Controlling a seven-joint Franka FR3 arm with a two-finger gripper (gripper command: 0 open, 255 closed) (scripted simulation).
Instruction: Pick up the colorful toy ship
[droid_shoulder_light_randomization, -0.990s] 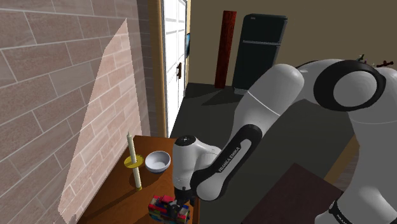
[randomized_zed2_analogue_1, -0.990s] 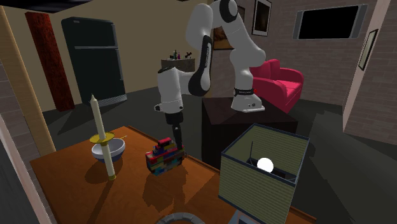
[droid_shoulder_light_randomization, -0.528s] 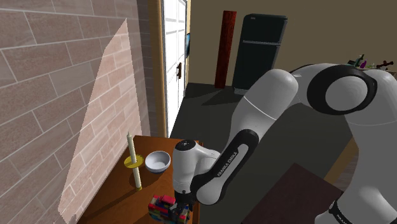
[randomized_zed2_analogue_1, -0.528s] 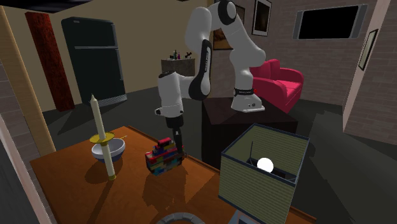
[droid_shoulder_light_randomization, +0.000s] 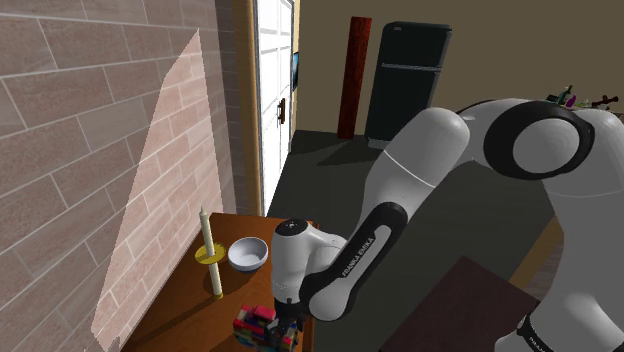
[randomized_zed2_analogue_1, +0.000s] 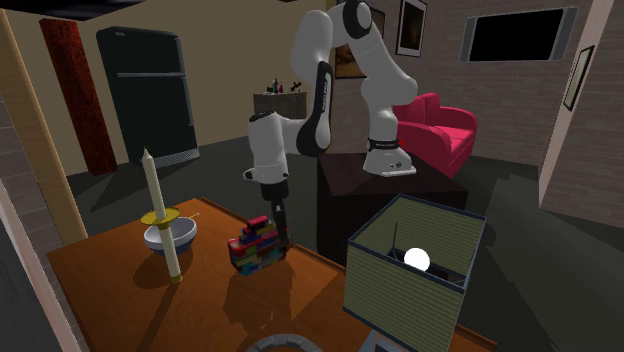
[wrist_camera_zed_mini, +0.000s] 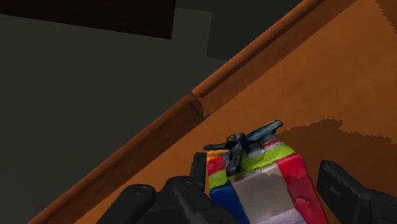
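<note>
The colorful toy ship (randomized_zed2_analogue_1: 254, 246) stands on the brown table (randomized_zed2_analogue_1: 120, 290), built of red, blue, green and yellow blocks. My black gripper (randomized_zed2_analogue_1: 283, 238) comes down from above at the ship's end near the table's edge. In the wrist view the ship (wrist_camera_zed_mini: 261, 184) sits between the two fingers (wrist_camera_zed_mini: 198, 172), which stand open on either side of its striped hull; a dark blue propeller-like piece lies on top of it. In the shoulder view the ship (droid_shoulder_light_randomization: 260, 327) sits at the bottom edge, partly behind the gripper (droid_shoulder_light_randomization: 288, 325).
A tall candle in a yellow holder (randomized_zed2_analogue_1: 159, 215) and a white bowl (randomized_zed2_analogue_1: 170, 236) stand beyond the ship. A lamp with a green shade and a lit white bulb is on the second exterior view's right. The table's raised edge (wrist_camera_zed_mini: 191, 108) runs close by.
The fingers are still open around the ship. The hand has sunk slightly over it; the ship has hardly moved.
</note>
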